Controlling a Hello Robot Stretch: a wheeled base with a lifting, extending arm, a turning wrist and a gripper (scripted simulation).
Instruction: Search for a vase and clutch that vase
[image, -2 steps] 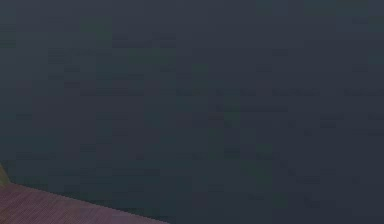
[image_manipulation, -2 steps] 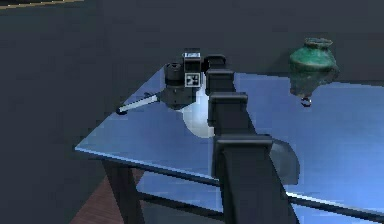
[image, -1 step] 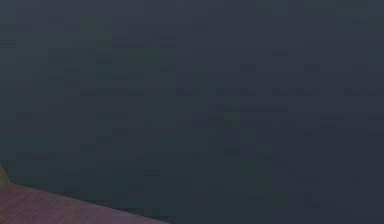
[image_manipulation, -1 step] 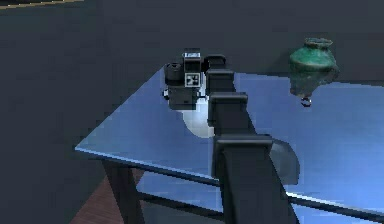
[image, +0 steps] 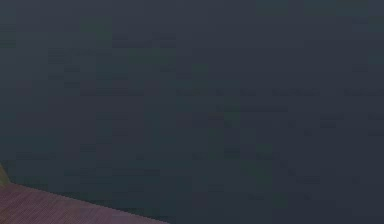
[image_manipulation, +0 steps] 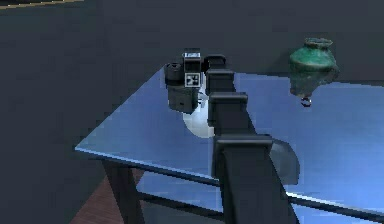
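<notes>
A green vase (image_manipulation: 312, 62) with a narrow neck and a pointed foot stands on the far right part of a blue glass-topped table (image_manipulation: 130, 135) in the arm side view. The dark arm reaches out over the table top. At its far end sit the white marker squares and the gripper (image_manipulation: 181, 100), well to the left of the vase. A white rounded object (image_manipulation: 200, 120) lies on the table at the gripper, partly hidden by the arm. I cannot tell whether the gripper holds anything.
A grey disc (image_manipulation: 287, 160) lies on the table just right of the arm. The table's dark legs (image_manipulation: 118, 188) stand on reddish-brown floor (image_manipulation: 90, 208). A dark wall (image: 200, 100) fills the forward view close ahead, with a strip of reddish floor (image: 70, 212) at its lower left.
</notes>
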